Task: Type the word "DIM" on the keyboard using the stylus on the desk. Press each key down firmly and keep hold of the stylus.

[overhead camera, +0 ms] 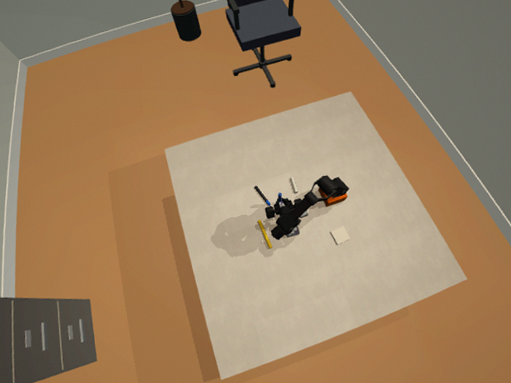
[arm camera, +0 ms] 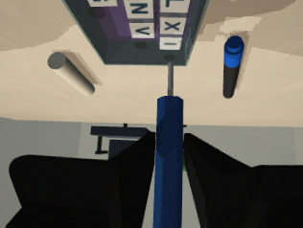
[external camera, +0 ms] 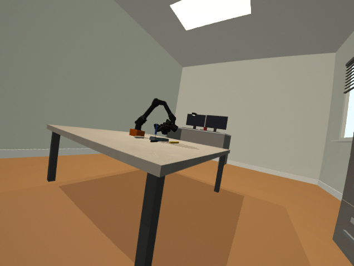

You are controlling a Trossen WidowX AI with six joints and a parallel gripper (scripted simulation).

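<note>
My gripper point(arm camera: 169, 139) point(external camera: 156, 129) is shut on the blue stylus point(arm camera: 170, 120) point(external camera: 156, 127) point(overhead camera: 280, 195), which stands nearly upright with its thin grey tip pointing down. The keyboard point(arm camera: 120, 57) point(external camera: 158, 138) lies under the gripper, largely hidden by the arm in the top view. In the wrist view the tip ends at the keyboard's near rim, just beside the I key point(arm camera: 170, 44). The X key point(arm camera: 172, 26) and V key point(arm camera: 142, 31) lie beyond. Whether the tip touches the keyboard, or any key is down, cannot be told. The D and M keys are not in the wrist view.
A black marker with a blue end point(arm camera: 234, 53) point(overhead camera: 261, 195) and a white cylinder point(arm camera: 72, 74) point(overhead camera: 293, 185) lie on either side of the keyboard. A yellow bar point(overhead camera: 264, 234) point(external camera: 173, 142) lies beyond the arm. A pale square block point(overhead camera: 339, 235) lies near the orange base point(overhead camera: 335, 199).
</note>
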